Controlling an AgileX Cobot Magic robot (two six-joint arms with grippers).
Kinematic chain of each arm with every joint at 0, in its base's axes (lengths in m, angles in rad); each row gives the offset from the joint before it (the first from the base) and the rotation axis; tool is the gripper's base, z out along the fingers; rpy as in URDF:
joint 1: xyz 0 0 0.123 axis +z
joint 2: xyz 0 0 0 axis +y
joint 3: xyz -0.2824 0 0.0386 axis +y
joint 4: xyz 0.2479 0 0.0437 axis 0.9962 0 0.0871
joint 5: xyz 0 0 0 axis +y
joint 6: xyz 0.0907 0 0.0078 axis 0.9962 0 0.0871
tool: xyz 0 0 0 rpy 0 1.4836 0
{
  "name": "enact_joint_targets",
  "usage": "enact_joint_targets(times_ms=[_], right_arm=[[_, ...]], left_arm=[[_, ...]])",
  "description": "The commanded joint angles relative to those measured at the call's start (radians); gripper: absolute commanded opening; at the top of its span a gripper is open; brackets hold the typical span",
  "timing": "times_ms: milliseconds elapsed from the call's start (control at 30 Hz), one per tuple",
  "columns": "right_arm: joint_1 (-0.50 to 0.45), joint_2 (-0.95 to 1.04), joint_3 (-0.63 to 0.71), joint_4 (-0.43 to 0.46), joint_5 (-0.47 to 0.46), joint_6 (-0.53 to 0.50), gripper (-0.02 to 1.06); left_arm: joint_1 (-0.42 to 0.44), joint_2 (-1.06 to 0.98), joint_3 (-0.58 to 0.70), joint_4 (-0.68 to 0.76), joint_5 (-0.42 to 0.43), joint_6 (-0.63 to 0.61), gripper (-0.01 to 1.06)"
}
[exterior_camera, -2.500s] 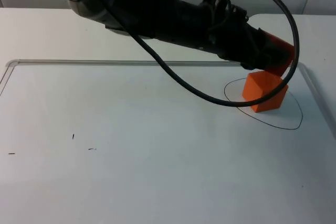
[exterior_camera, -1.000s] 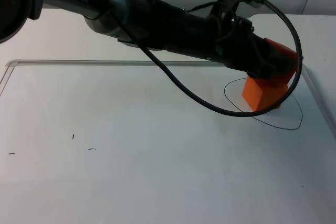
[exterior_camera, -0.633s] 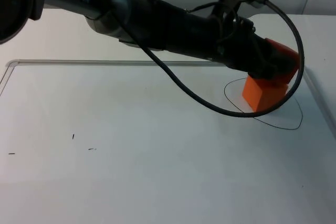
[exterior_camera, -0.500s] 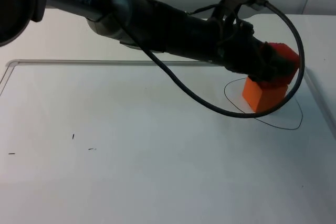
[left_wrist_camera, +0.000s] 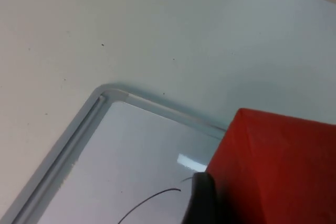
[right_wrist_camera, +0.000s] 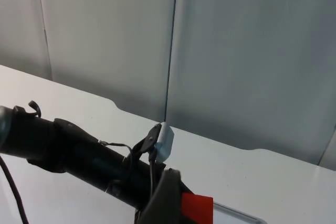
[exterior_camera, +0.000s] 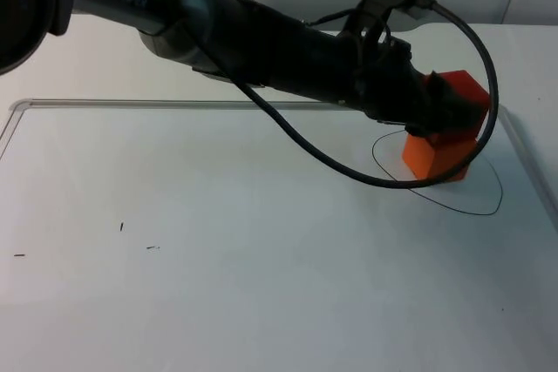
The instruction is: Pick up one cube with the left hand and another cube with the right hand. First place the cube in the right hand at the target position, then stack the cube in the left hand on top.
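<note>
Red cube (exterior_camera: 460, 96), matte and sharp-edged, sits pinched in the left gripper (exterior_camera: 446, 109), directly above the orange cube (exterior_camera: 438, 156) resting inside the hand-drawn oval (exterior_camera: 488, 208) at the glossy whiteboard's (exterior_camera: 218, 241) far right. Contact between the 2 cubes unclear.

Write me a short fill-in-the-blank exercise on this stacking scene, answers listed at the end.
1. The left gripper holds a ___ cube.
2. Directly beneath it sits an ___ cube.
3. That lower cube rests inside a drawn black ___ on the whiteboard.

Missing words: red; orange; outline
</note>
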Motion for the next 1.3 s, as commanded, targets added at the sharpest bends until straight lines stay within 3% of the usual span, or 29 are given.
enact_joint_targets(times_ms=[0, 467, 667, 933, 1100, 1267], right_arm=[[0.004, -0.004, 0.003, -0.011, -0.015, -0.005, 0.81], [0.004, -0.004, 0.003, -0.011, -0.016, -0.005, 0.81], [0.004, -0.004, 0.003, -0.011, -0.016, -0.005, 0.81], [0.004, -0.004, 0.003, -0.011, -0.016, -0.005, 0.81], [0.004, -0.004, 0.003, -0.011, -0.016, -0.005, 0.81], [0.004, -0.004, 0.003, -0.011, -0.016, -0.005, 0.81]], left_arm=[[0.0, 0.0, 0.0, 0.031, 0.021, -0.024, 0.62], [0.0, 0.0, 0.0, 0.029, 0.049, -0.022, 0.62], [0.0, -0.002, 0.0, 0.029, 0.051, 0.02, 0.8], [0.0, -0.032, 0.0, 0.031, 0.06, 0.02, 0.81], [0.0, -0.082, 0.0, 0.127, 0.064, -0.004, 0.81], [0.009, -0.169, 0.0, 0.283, 0.073, -0.13, 0.81]])
